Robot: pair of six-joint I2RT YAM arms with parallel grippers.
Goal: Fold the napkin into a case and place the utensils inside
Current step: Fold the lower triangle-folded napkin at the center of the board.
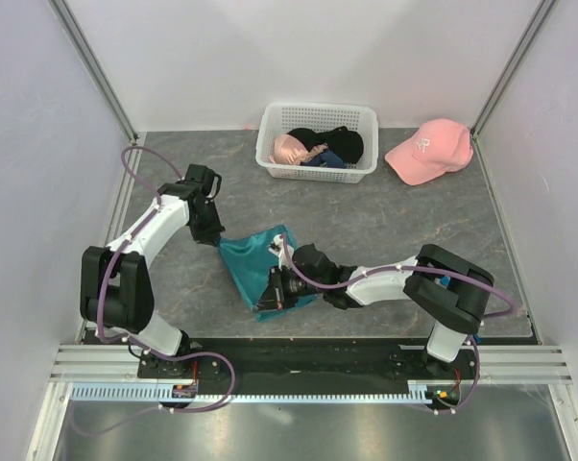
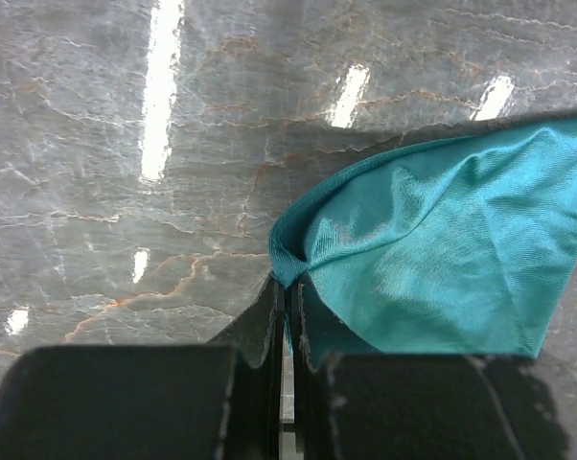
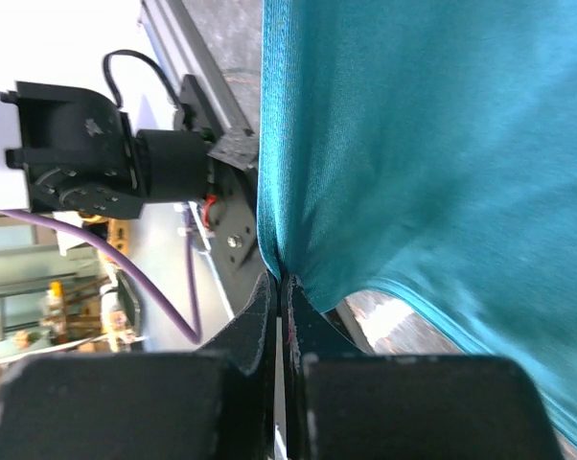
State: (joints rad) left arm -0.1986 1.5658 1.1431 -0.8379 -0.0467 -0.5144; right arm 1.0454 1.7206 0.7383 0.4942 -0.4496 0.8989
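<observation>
The teal-green napkin [image 1: 258, 261] hangs bunched between my two arms, just in front of the middle of the table. My left gripper [image 1: 218, 240] is shut on its left corner; in the left wrist view that gripper [image 2: 288, 284] pinches a fold of the napkin [image 2: 442, 249] above the marble table. My right gripper [image 1: 273, 296] is shut on the cloth's near edge. The right wrist view shows that gripper [image 3: 279, 280] clamping the napkin [image 3: 413, 144], which spreads above it. The utensils are out of view.
A white lattice basket [image 1: 317, 119] with pink and black garments stands at the back. A pink cap [image 1: 428, 150] lies to its right. White walls close in the table on three sides. A black rail [image 1: 308, 355] runs along the near edge.
</observation>
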